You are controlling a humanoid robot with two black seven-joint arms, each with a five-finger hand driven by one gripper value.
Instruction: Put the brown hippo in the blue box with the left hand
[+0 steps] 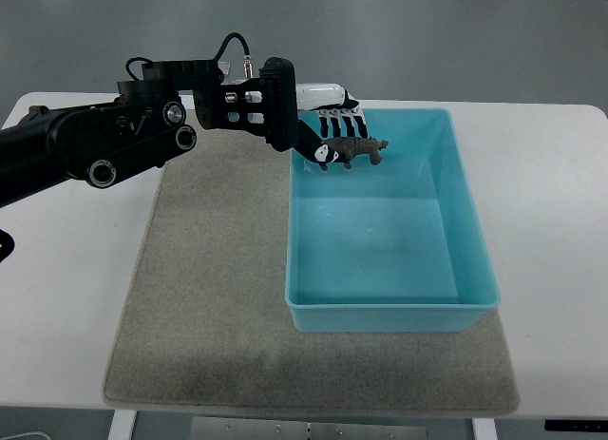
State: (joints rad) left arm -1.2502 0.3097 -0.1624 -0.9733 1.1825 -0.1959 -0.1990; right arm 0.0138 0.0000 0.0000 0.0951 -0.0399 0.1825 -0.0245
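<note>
- Brown plastic toy hippo [361,151] pinched in left hand [334,136], hanging over far-left corner of the blue rectangular plastic box [467,202], so letting go should drop it inside.
- Hand grasping hippo; not yet released.
- Box on grey felt mat [209,297], white counter [551,193] beneath.
- Right arm out of view.

No legible text, label, brand, number or sign appears in the top view. The surfaces of the black robot left arm [104,141] and the light blue rectangular plastic box [389,312] carry no readable markings.
</note>
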